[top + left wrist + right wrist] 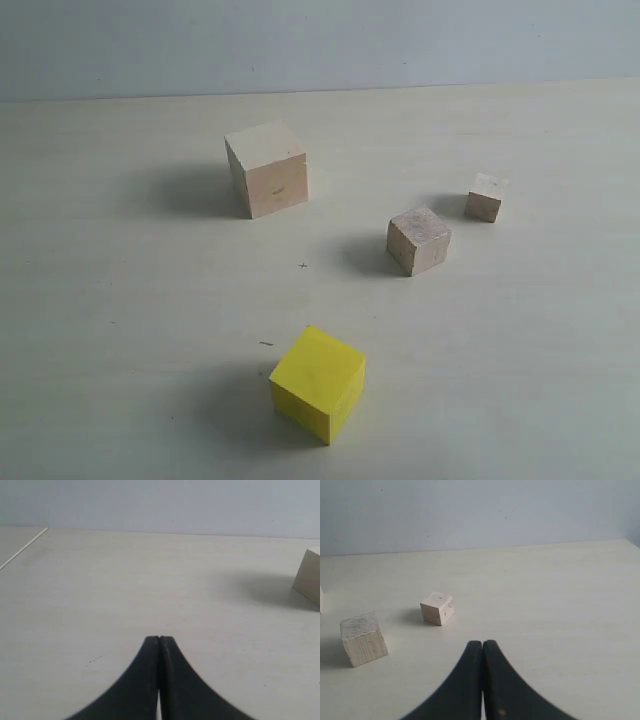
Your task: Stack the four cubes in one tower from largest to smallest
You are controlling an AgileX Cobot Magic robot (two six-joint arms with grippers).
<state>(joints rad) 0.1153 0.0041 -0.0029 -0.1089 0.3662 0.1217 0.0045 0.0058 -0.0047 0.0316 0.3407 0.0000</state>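
Note:
All cubes stand apart on the pale table; there is no tower. The large wood cube [267, 169] sits at the back, its edge also showing in the left wrist view [311, 575]. The medium wood cube [419, 240] [363, 638] and the small wood cube [486, 196] [437, 608] lie to the right. The yellow cube [318, 383] is nearest the front. My left gripper [159, 639] is shut with nothing in it, far from the large cube. My right gripper [482, 643] is shut too, empty, short of the small cube. Neither gripper shows in the exterior view.
The pale table [120, 330] runs back to a grey-blue wall [320, 40]. A table edge or seam [22, 549] shows in the left wrist view.

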